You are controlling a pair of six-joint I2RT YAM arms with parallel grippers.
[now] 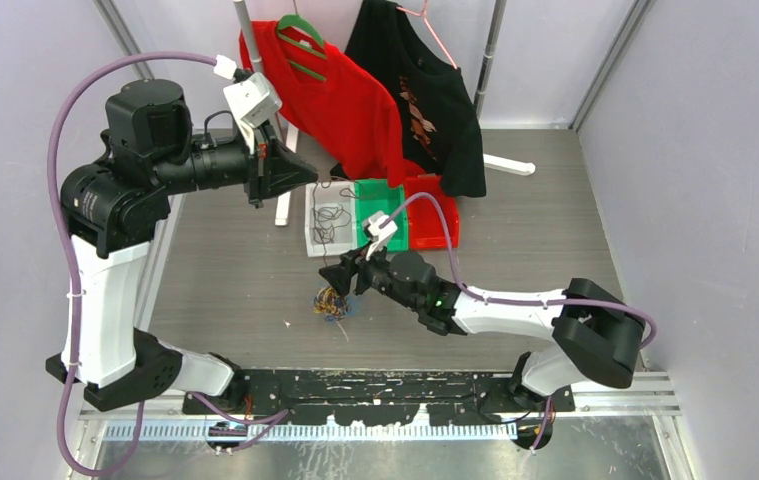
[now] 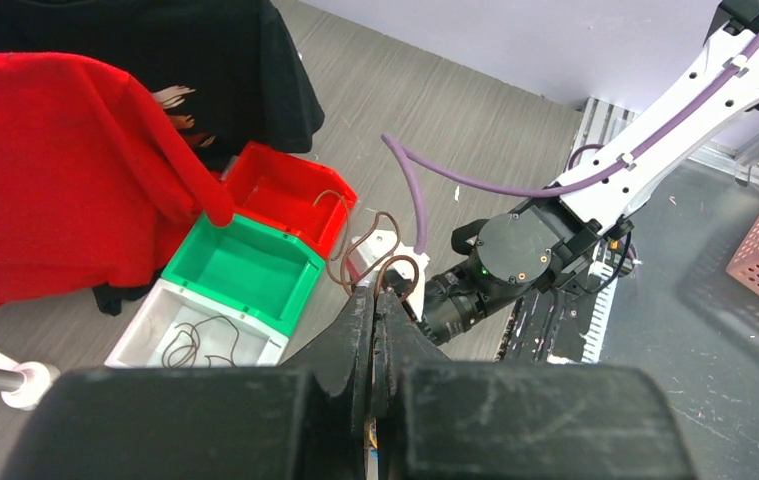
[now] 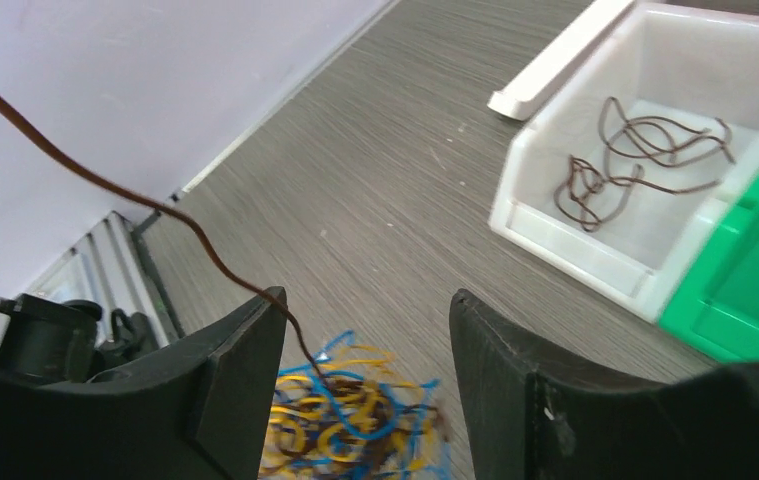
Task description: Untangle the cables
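Cables [image 1: 332,302]: a compact clump of thin, flexible strands in yellow-orange, blue and dark brown, looped over one another, hanging in the air in front of the arm bases and near the bins. The clump is roughly round, with no clear long axis. One brown strand [image 3: 155,205] leaves its top and runs taut in a long slant up and away toward the raised left arm. That is the only lengthwise direction in the lot. Left gripper [image 2: 375,300]: black fingers pressed together, pinching the brown strand, whose free end curls in loose loops beyond the tips. Right gripper [image 3: 367,298]: matte black fingers standing apart, hovering just above the clump with nothing between them; the brown strand passes close by the inner edge of one finger. Table: grey, with a fine wood grain. White bin [image 3: 565,240]: smooth plastic, rectangular, holding loose curled brown strands. Green bin [image 3: 745,280]: glossy plastic, set against the white one. Red bin [image 2: 285,185]: the same form, next in the row.
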